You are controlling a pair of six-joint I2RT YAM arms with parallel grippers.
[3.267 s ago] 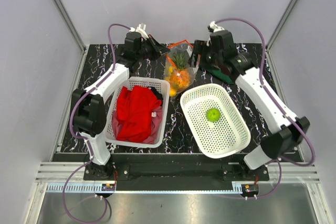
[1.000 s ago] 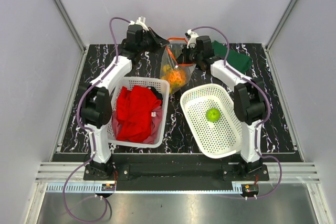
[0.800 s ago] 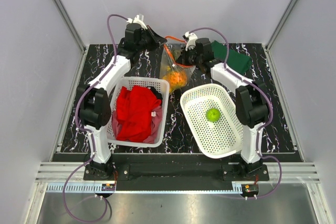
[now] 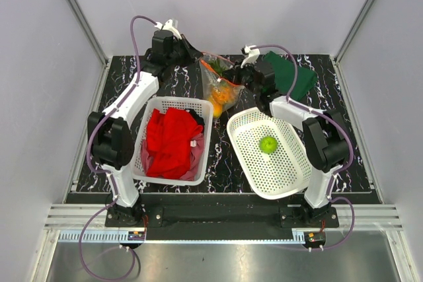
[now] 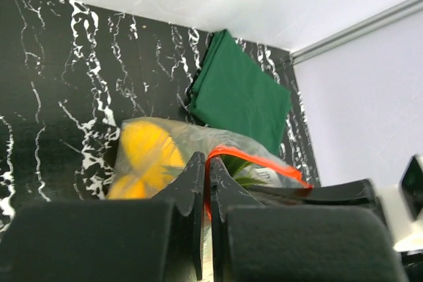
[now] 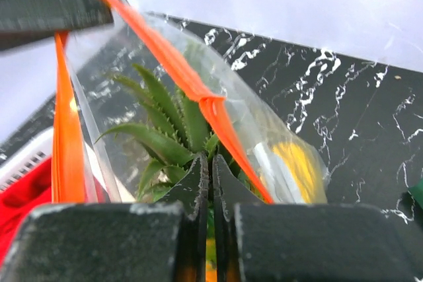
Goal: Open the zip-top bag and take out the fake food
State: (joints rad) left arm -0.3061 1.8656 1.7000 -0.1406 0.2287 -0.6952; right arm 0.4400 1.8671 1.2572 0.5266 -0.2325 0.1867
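Note:
The zip-top bag [image 4: 218,87] hangs between my two grippers above the back of the table, its red-orange zip strip [image 6: 178,64] parted into two lips. My left gripper [image 4: 200,59] is shut on the left lip [image 5: 206,163]. My right gripper [image 4: 240,82] is shut on the right side of the bag [image 6: 211,160], just in front of the pineapple leaves [image 6: 165,130]. Orange and yellow fake food [image 4: 219,97] sits low in the bag; a yellow piece [image 6: 297,163] shows through the plastic. A round green fruit [image 4: 268,144] lies in the right white basket [image 4: 291,176].
The left white basket [image 4: 205,107] holds a red cloth [image 4: 172,140], right under the bag's near side. A folded green cloth [image 4: 291,77] lies at the back right, behind the right arm. Grey walls close in the table at the back and sides.
My right gripper has moved leftward and down while the left stayed back left. The bag's mouth is stretched wider between them.

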